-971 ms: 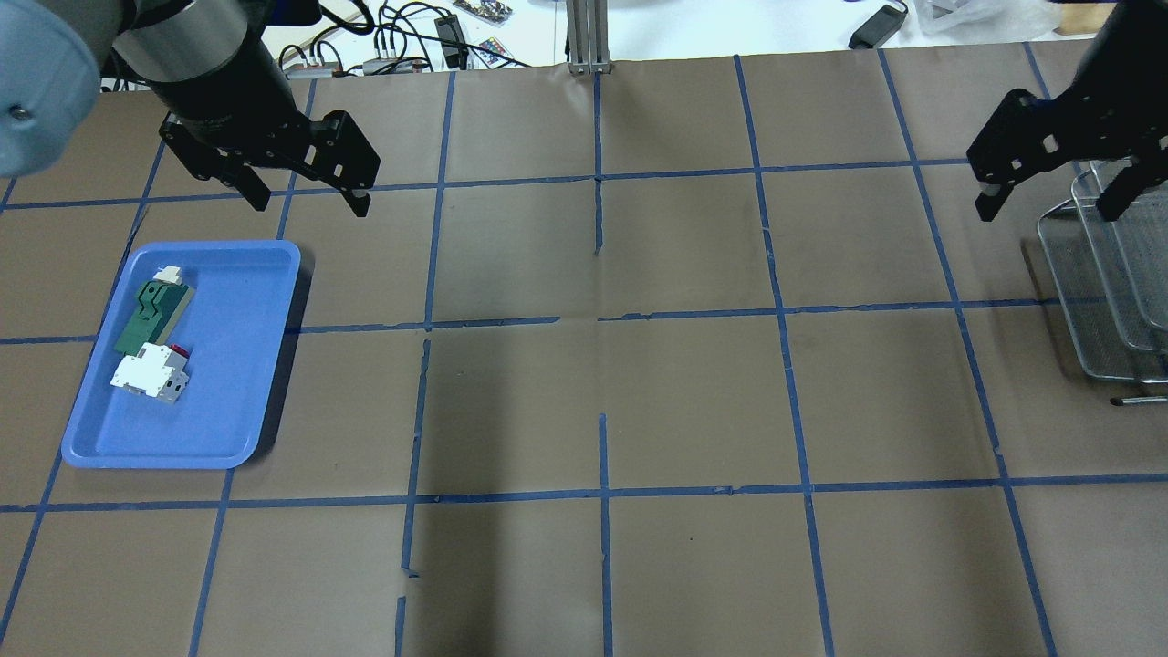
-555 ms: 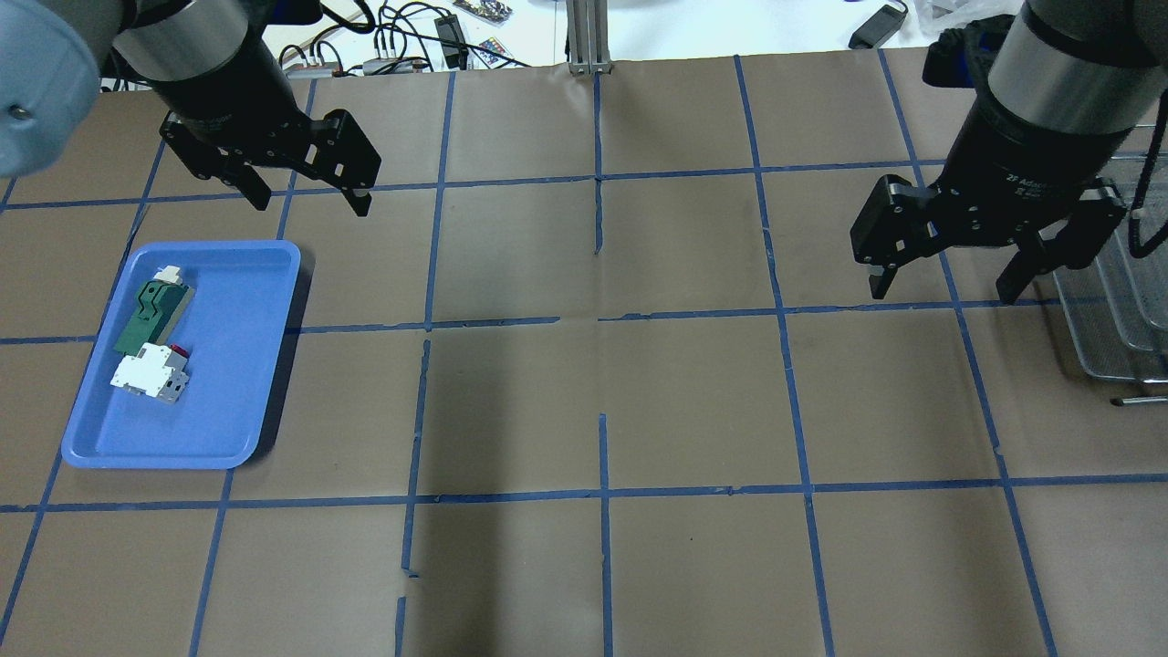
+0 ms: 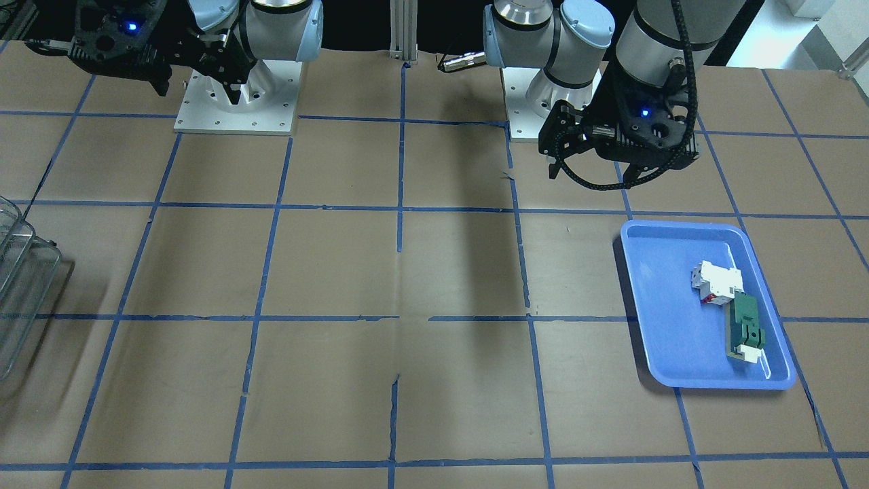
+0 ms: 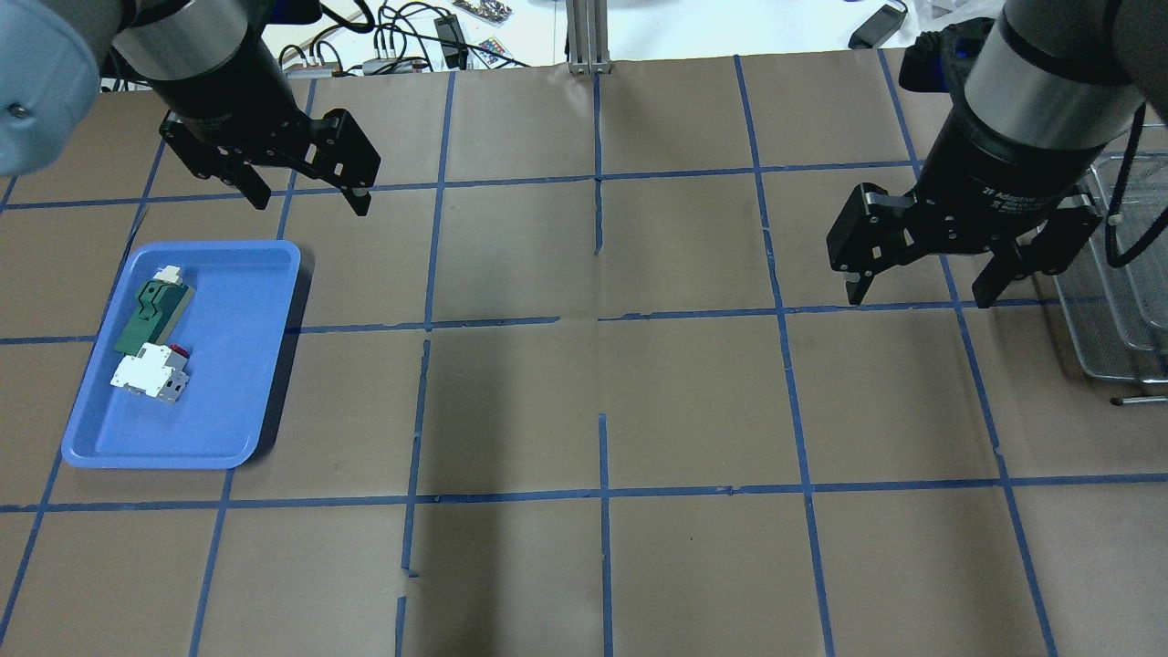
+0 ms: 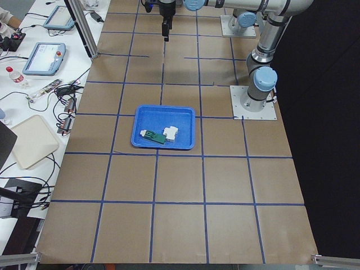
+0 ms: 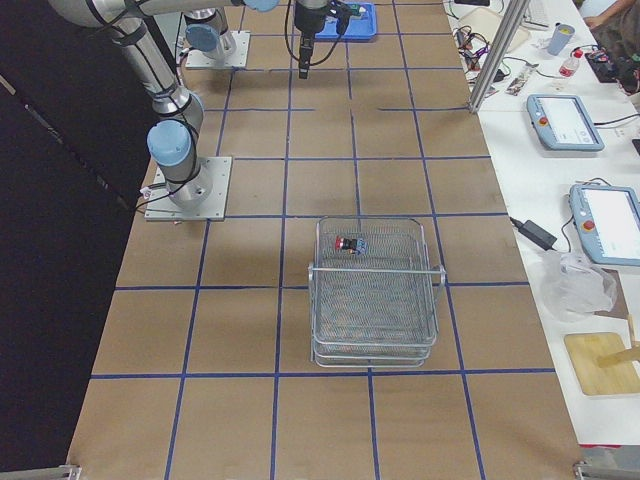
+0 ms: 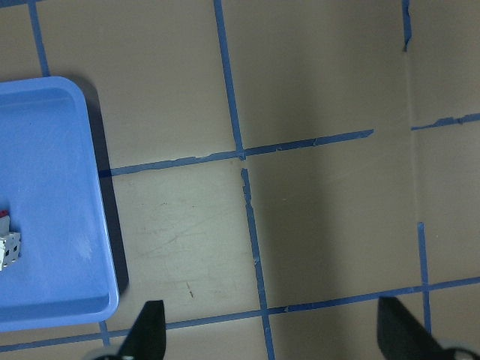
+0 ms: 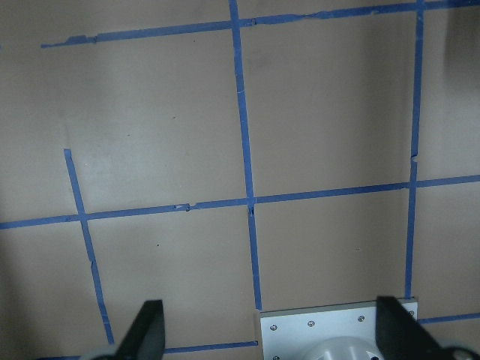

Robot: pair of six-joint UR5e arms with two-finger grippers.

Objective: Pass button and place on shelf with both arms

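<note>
The left gripper (image 4: 308, 199) hovered with its fingers spread wide and nothing between them, near the blue tray (image 4: 233, 401), where a white block (image 4: 144, 372) and a green flat part (image 4: 146, 315) lay touching. The right gripper (image 4: 918, 294), equally wide and empty, hung over bare table. The button (image 6: 349, 243) lay inside the wire-mesh shelf (image 6: 375, 310), at its end toward the table's middle.

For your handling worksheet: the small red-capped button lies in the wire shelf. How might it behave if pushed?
The button seems to lie on its side, red cap beside its base, so it would probably roll across the shelf mesh. Tiny beside the shelf, it is likely light and easily knocked.
</note>
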